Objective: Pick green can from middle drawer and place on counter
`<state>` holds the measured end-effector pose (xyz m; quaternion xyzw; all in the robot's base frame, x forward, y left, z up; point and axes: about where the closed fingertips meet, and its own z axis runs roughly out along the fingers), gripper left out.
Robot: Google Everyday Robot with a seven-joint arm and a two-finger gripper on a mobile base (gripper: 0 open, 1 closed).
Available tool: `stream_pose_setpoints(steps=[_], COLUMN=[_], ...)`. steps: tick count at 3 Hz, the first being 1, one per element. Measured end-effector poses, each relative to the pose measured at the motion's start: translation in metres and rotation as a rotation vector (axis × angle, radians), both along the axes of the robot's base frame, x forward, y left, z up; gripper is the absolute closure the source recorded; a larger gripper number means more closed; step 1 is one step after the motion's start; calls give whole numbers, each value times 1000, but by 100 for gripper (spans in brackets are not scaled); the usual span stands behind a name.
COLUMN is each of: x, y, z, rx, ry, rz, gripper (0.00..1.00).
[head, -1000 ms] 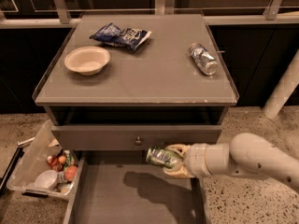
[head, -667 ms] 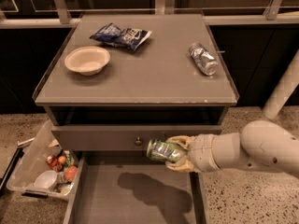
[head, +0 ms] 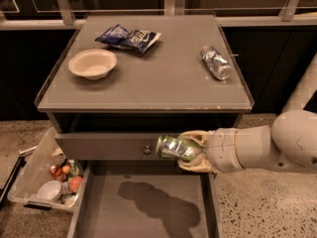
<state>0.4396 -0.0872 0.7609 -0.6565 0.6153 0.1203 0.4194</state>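
The green can (head: 177, 148) is lying on its side in the end effector (head: 191, 149), hanging in the air above the open middle drawer (head: 99, 217). It is sitting just in front of the drawer front (head: 109, 145) with the knob, below the level of the table (head: 158, 78). The end effector's pale fingers (head: 194, 134) are clamping it across the round body — one above, one below. By its look the can is thin-walled, light and slick, so a hard squeeze is risking a dent and a weak one a slip; mid-body seems the soundest hold. The arm (head: 257, 148) is reaching in from the right, forearm nearly level, wrist pointing left.
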Motion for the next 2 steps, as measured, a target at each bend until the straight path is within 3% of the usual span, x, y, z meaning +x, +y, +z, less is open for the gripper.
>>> stream_pose_setpoints(steps=[1,2], x=[0,8], y=[0,-9], z=[0,54], rx=[0,-38], ry=[-1,-90], rz=[0,-1], gripper=[100,100])
